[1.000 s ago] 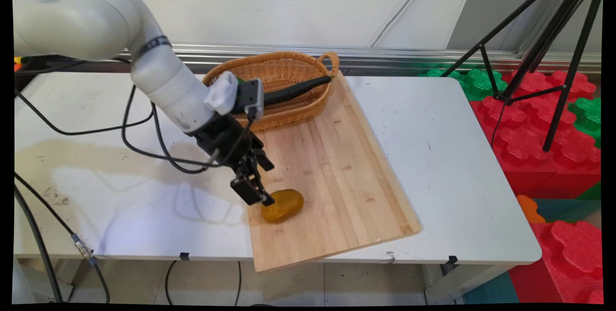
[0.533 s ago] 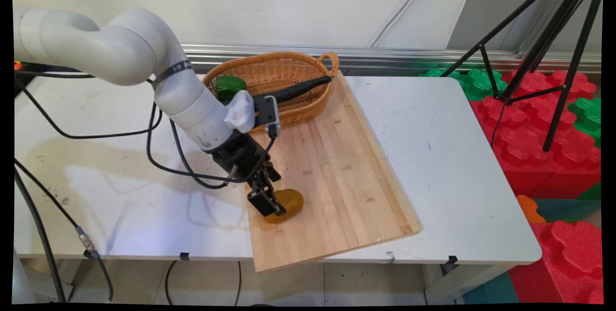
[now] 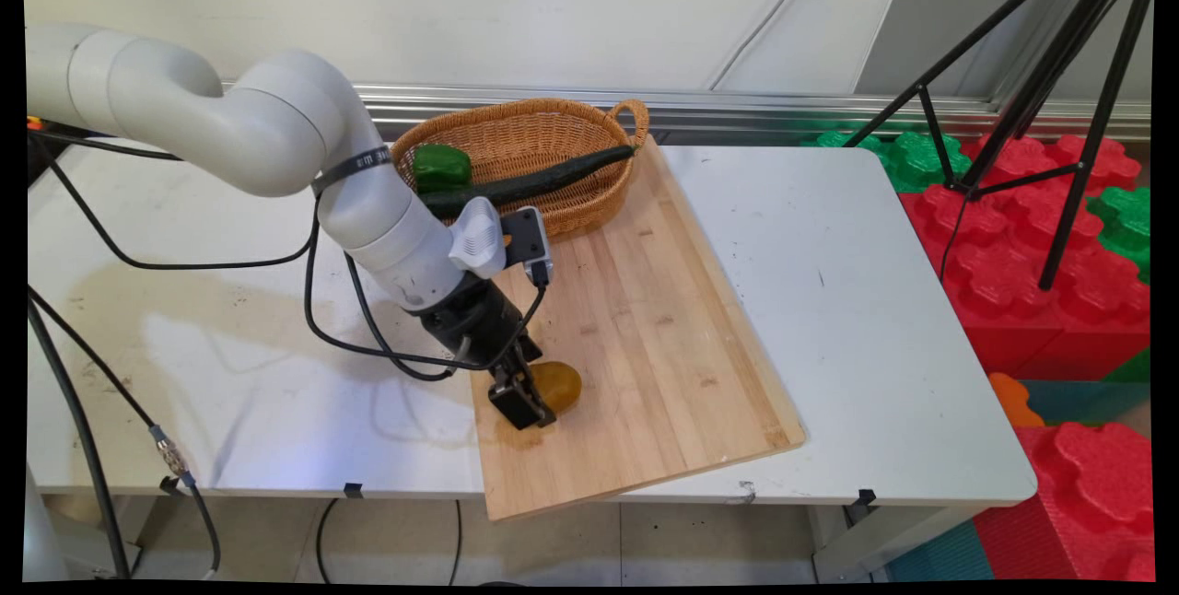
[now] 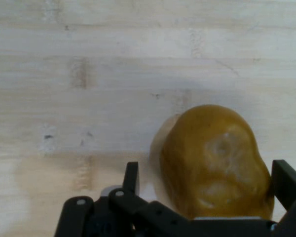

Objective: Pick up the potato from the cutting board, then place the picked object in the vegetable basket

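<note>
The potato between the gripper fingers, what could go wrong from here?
The potato is rounded and smooth, and the open gripper straddles it off-centre, with one finger standing off it; closing could squirt it sideways across the board. The fingertips are low near the wood, so pressing lower might scrape or jam them.

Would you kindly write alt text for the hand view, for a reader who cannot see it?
A rounded yellow-brown potato lies on a pale wooden cutting board, sitting between the two open fingers of the black gripper that rises from the bottom edge.
</note>
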